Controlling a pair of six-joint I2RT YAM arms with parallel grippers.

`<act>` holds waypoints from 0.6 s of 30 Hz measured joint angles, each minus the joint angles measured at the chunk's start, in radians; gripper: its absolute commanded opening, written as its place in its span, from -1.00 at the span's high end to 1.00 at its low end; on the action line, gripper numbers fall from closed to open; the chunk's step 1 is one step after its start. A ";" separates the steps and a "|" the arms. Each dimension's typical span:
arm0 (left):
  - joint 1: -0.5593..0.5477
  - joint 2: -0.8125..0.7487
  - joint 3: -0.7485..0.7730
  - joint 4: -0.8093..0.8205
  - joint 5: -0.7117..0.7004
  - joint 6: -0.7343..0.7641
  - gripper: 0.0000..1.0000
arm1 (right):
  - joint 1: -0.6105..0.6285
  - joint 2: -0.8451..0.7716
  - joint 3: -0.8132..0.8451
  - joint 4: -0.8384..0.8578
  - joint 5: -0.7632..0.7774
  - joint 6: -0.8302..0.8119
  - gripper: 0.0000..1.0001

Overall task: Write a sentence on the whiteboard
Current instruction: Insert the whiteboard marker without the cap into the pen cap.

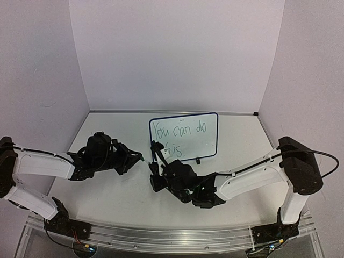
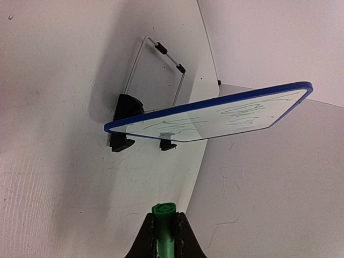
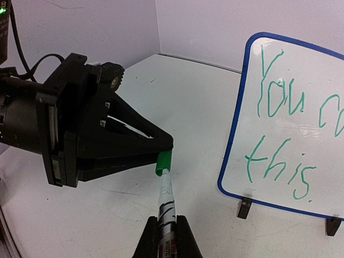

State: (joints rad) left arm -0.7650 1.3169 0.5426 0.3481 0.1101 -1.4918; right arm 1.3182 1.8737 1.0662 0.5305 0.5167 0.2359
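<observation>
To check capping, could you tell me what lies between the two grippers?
The marker pen spans it: right gripper holds the barrel, left gripper the green cap. Right wrist view shows this.

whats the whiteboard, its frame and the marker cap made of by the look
The whiteboard is a smooth, glossy white sheet with a faint sheen in the right wrist view; coated metal or melamine, cannot tell. Its frame is dark-blue with rounded corners, likely moulded plastic. The cap of the marker is plain green with a dull finish, probably plastic.
</observation>
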 measured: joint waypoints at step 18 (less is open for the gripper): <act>-0.006 0.001 -0.003 0.011 -0.027 -0.024 1.00 | -0.001 0.006 0.005 0.002 0.003 0.000 1.00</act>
State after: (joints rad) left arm -0.7713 1.3182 0.5396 0.3586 0.0833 -1.5156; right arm 1.3173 1.8797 1.0714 0.5327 0.5194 0.2359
